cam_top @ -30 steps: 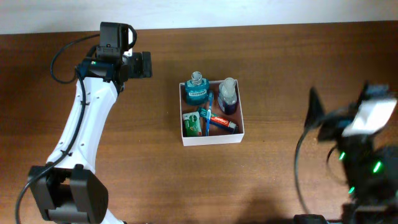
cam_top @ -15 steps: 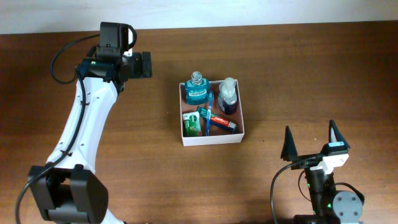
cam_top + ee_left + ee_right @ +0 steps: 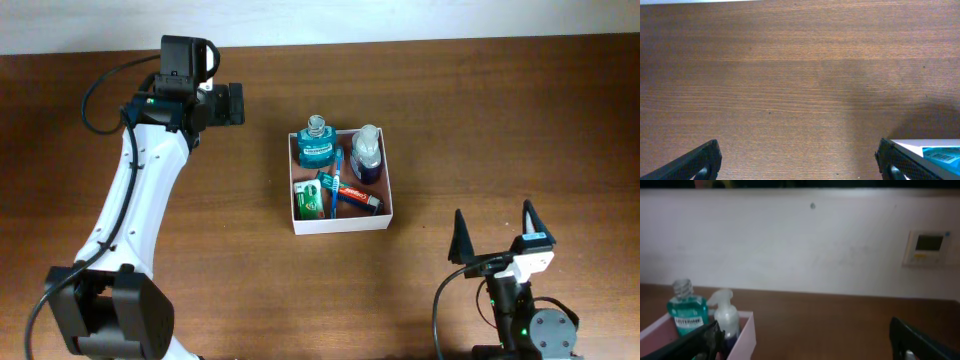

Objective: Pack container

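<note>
The container (image 3: 341, 222) sits mid-table, a square white-walled box. It holds a teal mouthwash bottle (image 3: 315, 146), a clear spray bottle (image 3: 366, 153), a green packet (image 3: 308, 200), a blue toothbrush (image 3: 332, 184) and a red toothpaste tube (image 3: 356, 197). My left gripper (image 3: 234, 104) is open and empty over bare table, up and left of the container; the container's corner (image 3: 930, 149) shows in its wrist view beside the fingers (image 3: 797, 160). My right gripper (image 3: 492, 232) is open and empty at the front right, fingers pointing level toward the back. Its wrist view shows the container wall (image 3: 746, 332), mouthwash (image 3: 686, 314) and spray bottle (image 3: 726, 316).
The brown wooden table (image 3: 480, 120) stretches around the container. A white wall (image 3: 800, 240) with a small wall panel (image 3: 925, 247) stands behind the table in the right wrist view.
My right arm has drawn back toward the front right edge and is still moving lower with its fingers pointing level toward the back. The left arm and the container's contents have not moved.
</note>
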`<state>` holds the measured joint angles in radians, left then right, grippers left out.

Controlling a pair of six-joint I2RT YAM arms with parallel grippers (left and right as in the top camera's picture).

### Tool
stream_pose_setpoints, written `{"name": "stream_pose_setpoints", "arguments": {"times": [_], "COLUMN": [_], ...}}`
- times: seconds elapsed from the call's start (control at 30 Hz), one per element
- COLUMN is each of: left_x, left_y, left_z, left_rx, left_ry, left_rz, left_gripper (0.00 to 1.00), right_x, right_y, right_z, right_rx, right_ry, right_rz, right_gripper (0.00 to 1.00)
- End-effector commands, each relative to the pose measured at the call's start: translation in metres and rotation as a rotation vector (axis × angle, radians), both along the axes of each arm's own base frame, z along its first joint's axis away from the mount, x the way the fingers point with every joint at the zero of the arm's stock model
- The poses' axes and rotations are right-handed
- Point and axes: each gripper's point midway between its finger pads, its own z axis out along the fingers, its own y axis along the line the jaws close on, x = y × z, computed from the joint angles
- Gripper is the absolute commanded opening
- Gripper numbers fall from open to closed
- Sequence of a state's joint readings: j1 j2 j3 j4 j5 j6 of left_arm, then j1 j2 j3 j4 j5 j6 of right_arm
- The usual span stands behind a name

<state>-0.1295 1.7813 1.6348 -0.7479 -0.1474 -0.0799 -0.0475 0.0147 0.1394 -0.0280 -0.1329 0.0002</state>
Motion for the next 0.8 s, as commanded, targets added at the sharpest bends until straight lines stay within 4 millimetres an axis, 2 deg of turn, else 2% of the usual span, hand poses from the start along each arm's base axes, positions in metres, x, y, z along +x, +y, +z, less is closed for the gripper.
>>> {"name": "stream_pose_setpoints", "arguments": {"times": [0.0,0.27,0.47,0.77], "left_x": [0.001,0.001,0.001,0.001], "left_y": [0.003,0.003,0.003,0.003], "left_z": [0.011,0.011,0.012,0.011], "left_rx": [-0.005,-0.005,-0.005,-0.005], "left_ry": [-0.029,-0.029,-0.029,-0.029], "left_rz": [0.015,0.015,0.015,0.015], "left_gripper": [0.99,0.99,0.99,0.99], "right_x": [0.002,0.0,-0.003,-0.007], "right_y": [0.003,0.0,0.0,0.0], "right_z": [-0.019,-0.062,-0.082,-0.097], "right_rx": [0.01,0.018,0.021,0.024], "right_ry": [0.056,0.231,0.313,0.379], "right_rz": [0.014,-0.006,-0.006,-0.006], "right_gripper": [0.98,0.98,0.98,0.98]}}
